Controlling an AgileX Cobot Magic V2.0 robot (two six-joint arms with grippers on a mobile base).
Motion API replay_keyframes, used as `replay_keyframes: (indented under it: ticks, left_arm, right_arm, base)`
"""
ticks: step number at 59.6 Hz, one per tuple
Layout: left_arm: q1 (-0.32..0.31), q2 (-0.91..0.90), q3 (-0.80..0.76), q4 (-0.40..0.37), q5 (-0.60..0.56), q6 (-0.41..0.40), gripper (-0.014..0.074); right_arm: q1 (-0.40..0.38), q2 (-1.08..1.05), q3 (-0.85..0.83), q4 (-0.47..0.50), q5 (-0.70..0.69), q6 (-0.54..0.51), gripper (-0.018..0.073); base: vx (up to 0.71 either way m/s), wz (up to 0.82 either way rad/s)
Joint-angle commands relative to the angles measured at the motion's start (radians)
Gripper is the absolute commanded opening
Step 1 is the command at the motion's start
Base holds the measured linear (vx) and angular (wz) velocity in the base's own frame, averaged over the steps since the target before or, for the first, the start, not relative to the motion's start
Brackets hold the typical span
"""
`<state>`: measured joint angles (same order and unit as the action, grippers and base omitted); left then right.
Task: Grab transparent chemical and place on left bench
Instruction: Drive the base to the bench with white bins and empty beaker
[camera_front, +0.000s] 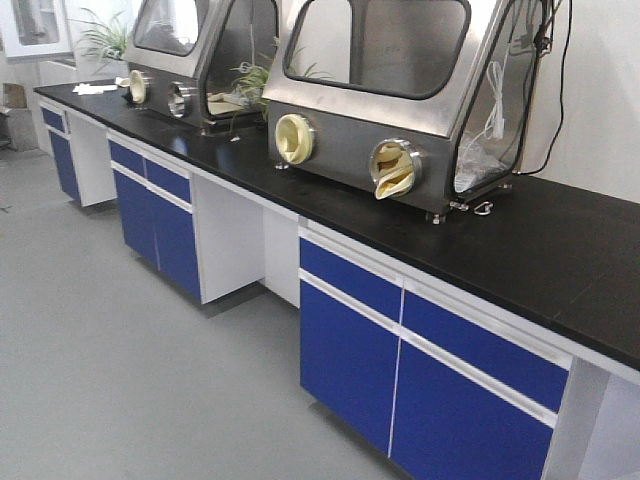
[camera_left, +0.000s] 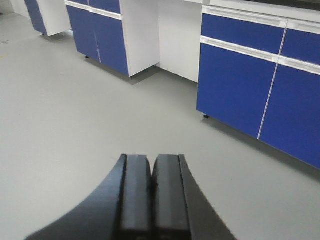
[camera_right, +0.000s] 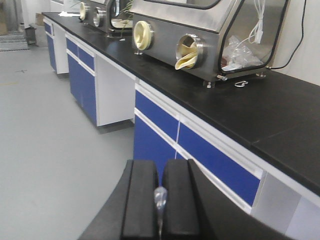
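I cannot make out the rim or shape of the transparent chemical (camera_right: 160, 199); the two black pads (camera_right: 140, 200) of my right gripper (camera_right: 161, 172) are drawn close together, and I cannot tell whether there is any glass between them. That gripper points out over the grey floor (camera_right: 50, 125), in front of the left bench (camera_right: 280, 115) and apart from it. The bench's black countertop (camera_right: 165, 75) runs along the wall above blue drawer and door fronts (camera_right: 210, 155), and a steel glove box (camera_right: 200, 30) with pale yellow ports (camera_right: 142, 35) stands on it. My left gripper (camera_left: 151, 162) is pressed together, pad against pad, pointing low across the floor toward the blue fronts
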<state>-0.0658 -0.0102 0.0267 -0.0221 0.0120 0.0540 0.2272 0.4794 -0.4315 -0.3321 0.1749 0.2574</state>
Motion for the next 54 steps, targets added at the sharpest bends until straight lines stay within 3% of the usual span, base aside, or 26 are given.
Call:
replay_keyframes:
  ticks: [1,20,54]
  left_arm:
    - [-0.002,-0.019,0.016,-0.001,-0.078,-0.008,-0.0003]
    - [-0.002,-0.019,0.016,-0.001,-0.078,-0.008,-0.0003]
    - [-0.002,-0.019,0.016,-0.001,-0.078,-0.008,-0.0003]
  right_arm:
    - [0.000,0.003,-0.030,-0.010,-0.074,-0.009,-0.0004]
    - [0.000,0.003,-0.030,-0.010,-0.074,-0.009,-0.0004]
    - [0.000,0.003,-0.030,-0.010,-0.074,-0.009,-0.0004]
  base:
    - [0.44,-0.18]
    - [0.40,-0.40]
    - [0.35,-0.64]
